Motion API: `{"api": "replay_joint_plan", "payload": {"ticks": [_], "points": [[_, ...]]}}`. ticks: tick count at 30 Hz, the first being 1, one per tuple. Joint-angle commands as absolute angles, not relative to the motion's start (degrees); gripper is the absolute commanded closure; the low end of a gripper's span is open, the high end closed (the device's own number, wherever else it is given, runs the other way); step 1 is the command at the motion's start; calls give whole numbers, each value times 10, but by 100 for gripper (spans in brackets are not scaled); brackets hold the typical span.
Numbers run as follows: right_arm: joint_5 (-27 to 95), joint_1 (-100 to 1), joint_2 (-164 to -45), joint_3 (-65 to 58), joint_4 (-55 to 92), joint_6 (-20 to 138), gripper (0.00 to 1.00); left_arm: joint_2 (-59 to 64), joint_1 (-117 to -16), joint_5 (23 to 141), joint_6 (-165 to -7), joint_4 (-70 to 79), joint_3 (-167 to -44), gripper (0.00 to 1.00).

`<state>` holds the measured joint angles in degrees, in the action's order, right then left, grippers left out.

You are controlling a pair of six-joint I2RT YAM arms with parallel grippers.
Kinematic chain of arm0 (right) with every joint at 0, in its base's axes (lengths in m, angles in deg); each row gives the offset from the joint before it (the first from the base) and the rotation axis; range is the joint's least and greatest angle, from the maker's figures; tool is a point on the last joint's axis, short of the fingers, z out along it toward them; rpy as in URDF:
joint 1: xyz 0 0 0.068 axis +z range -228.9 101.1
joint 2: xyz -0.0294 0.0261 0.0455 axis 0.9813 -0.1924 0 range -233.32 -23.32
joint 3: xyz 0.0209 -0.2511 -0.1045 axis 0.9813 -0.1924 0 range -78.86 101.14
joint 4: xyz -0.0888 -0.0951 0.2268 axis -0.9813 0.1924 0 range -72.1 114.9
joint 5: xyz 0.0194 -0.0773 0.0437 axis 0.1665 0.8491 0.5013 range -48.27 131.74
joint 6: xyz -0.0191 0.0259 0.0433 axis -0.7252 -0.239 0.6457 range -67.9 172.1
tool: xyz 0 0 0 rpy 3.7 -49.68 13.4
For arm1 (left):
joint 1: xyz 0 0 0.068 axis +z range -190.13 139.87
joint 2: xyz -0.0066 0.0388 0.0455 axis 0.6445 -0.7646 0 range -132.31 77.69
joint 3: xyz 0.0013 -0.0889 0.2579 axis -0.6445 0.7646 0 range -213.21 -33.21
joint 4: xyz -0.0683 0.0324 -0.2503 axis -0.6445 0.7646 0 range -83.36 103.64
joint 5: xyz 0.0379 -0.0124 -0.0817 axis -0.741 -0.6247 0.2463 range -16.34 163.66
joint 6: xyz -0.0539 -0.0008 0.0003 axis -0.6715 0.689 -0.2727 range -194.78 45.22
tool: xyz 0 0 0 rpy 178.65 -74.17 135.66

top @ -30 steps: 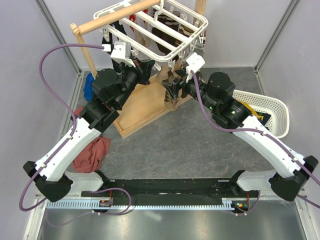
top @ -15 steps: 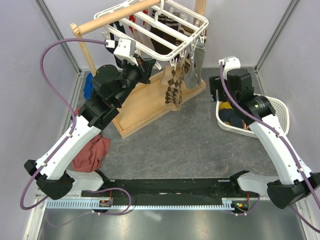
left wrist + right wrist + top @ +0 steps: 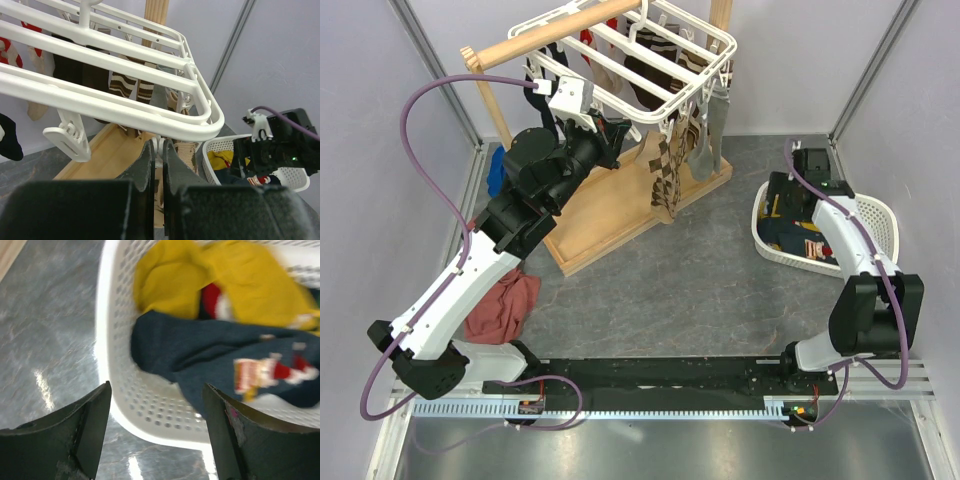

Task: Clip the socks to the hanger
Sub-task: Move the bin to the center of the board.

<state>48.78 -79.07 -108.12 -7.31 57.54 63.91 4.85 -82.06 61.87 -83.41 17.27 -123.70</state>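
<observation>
Yellow and navy socks (image 3: 200, 352) heaped in one basket (image 3: 150, 412), one hanger (image 3: 125, 107)

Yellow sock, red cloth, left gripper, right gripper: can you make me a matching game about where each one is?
Things:
1. yellow sock
2. red cloth
3. left gripper
4. right gripper

Places:
A. open, over the rim of the basket
B. lying on the table, on the left side
C. closed on a peg under the hanger
D. inside the basket

Pairs: 1-D, 2-B, 3-C, 4-A.
</observation>
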Motion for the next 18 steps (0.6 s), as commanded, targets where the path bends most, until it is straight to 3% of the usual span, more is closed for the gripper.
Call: {"api": "replay_joint_plan", "payload": {"ticks": [1, 10, 18], "points": [[347, -787, -1097, -121, 491, 654, 21, 52, -820, 636, -823, 175, -1246, 98], [253, -758, -1134, -176, 451, 622, 19, 53, -820, 640, -823, 176, -1244, 98], [209, -590, -1111, -235, 509, 659, 19, 50, -821, 643, -829, 176, -1246, 98]]}}
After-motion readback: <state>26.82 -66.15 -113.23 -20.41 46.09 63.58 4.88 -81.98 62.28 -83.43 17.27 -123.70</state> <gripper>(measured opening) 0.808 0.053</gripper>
